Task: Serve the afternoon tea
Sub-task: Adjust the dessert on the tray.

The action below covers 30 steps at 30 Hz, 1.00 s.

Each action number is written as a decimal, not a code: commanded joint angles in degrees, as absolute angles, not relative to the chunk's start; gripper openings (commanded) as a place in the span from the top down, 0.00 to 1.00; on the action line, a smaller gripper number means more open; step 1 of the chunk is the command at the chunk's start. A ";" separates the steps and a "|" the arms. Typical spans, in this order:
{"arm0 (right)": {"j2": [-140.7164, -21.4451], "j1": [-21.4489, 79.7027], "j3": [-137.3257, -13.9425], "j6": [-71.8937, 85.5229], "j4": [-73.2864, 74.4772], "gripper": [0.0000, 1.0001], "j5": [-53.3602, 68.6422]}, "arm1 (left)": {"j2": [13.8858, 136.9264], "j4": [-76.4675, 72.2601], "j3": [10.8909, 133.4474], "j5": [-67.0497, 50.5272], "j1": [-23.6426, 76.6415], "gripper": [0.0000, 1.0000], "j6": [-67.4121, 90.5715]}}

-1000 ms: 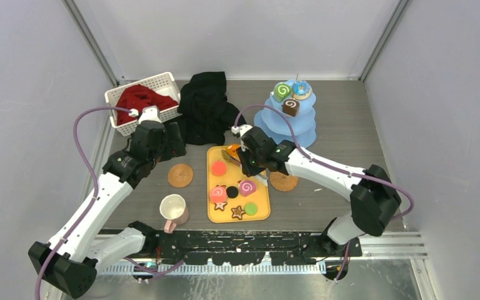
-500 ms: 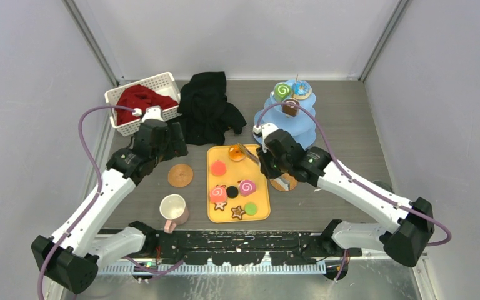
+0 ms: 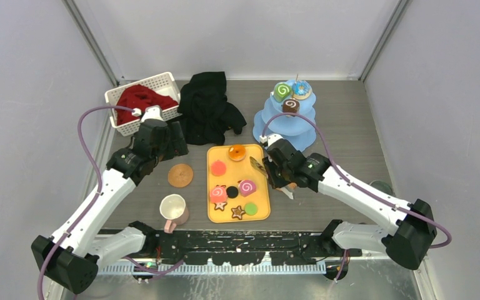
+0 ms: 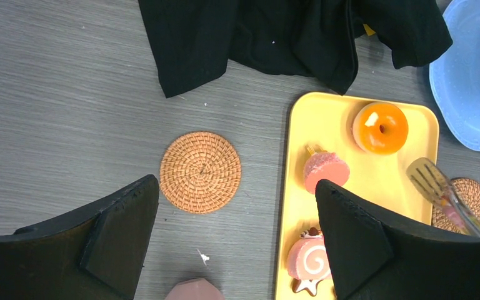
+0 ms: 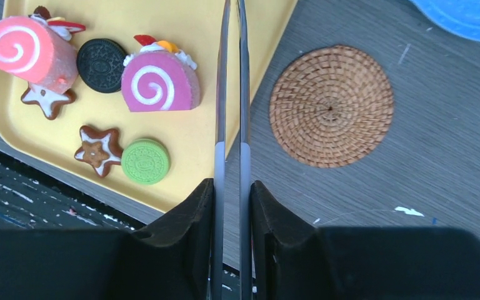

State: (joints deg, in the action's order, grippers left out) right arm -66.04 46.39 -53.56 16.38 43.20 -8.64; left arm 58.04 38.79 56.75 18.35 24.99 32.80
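My right gripper [image 3: 274,167] is shut on metal tongs [image 5: 231,94], whose blades are nearly together and empty over the tray's right edge. The yellow tray [image 3: 259,209] holds an orange donut [image 3: 237,152], two pink swirl rolls [image 5: 159,81], star cookies [image 5: 97,150] and round cookies. The blue tiered stand [image 3: 285,122] carries a green swirl roll [image 3: 281,91], a blue donut [image 3: 301,89] and a brown roll [image 3: 290,105]. My left gripper [image 3: 162,140] is open and empty above the left coaster [image 4: 200,171]. The pink-handled mug [image 3: 174,209] stands near the front left.
A second woven coaster [image 5: 331,105] lies right of the tray, under my right arm. A black cloth [image 3: 206,106] and a white basket with red cloth [image 3: 139,100] sit at the back left. A grey rim [image 3: 382,185] shows behind my right forearm.
My right gripper drew the tongs back from the orange donut at the tray's far end toward the tray's right edge, and its elbow swung right. The left arm barely moved.
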 commanded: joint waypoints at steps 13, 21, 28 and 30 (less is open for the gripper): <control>-67.17 46.41 -49.79 20.21 30.74 0.62 -2.46 | 56.68 36.84 57.05 18.02 24.70 0.05 33.46; -66.70 46.41 -48.20 23.10 29.10 0.57 -4.49 | 57.09 36.21 56.80 18.06 24.66 0.05 33.20; -64.97 46.41 -46.41 24.74 27.19 0.52 -5.73 | 57.45 36.16 56.93 19.09 24.70 0.05 32.29; -65.15 46.41 -45.92 24.40 25.88 0.52 -5.34 | 57.82 35.96 56.95 18.91 24.71 0.05 32.02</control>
